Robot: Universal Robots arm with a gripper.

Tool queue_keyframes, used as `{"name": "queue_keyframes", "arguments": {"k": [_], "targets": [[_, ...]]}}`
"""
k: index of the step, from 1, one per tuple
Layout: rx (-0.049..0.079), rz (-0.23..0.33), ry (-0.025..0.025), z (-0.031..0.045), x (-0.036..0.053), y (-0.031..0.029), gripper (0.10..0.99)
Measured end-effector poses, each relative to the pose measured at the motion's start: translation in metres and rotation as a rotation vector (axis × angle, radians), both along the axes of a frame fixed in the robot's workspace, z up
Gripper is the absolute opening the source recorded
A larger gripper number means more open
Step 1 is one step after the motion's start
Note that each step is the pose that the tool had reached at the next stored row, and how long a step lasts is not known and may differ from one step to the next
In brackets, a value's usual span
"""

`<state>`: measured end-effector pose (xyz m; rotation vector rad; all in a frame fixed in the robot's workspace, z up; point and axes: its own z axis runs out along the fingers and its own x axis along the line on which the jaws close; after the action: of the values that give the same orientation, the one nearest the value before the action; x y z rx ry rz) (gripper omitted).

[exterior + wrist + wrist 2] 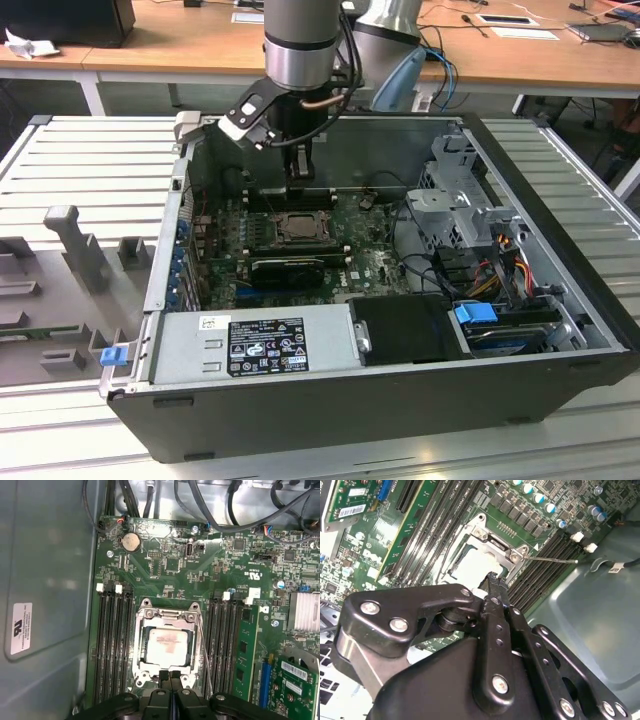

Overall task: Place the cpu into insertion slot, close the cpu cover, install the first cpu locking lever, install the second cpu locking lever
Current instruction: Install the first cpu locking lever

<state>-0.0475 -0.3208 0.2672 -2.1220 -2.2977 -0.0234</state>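
The cpu, pale silver with a faint smear on top, lies flat in the insertion slot on the green board. The silvery cpu cover is down around it, and the chip shows through its window. A thin wire locking lever runs along one side of the socket and sticks out over the memory slots. My gripper hovers at the socket's edge with its black fingertips pressed together and nothing between them. In the exterior view the gripper hangs just behind the socket.
Long black memory slots flank the socket, with a green memory stick beyond. In the case sit a black graphics card, a power supply, a drive cage and cables. The grey case wall is close.
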Motion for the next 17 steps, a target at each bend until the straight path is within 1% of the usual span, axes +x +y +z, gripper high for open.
{"name": "queue_keyframes", "arguments": {"k": [2,5,7,13,17], "targets": [[0.0,0.022,-0.0002,0.0,-0.0011,-0.0005,0.106],[0.0,0.076,-0.0002,0.0,-0.0012,-0.0006,0.106],[0.0,0.136,-0.0002,-0.0001,-0.0012,-0.0005,0.106],[0.0,0.259,-0.0002,-0.0005,-0.0012,-0.0006,0.106],[0.0,0.315,-0.0001,-0.0005,-0.0012,-0.0006,0.106]]}}
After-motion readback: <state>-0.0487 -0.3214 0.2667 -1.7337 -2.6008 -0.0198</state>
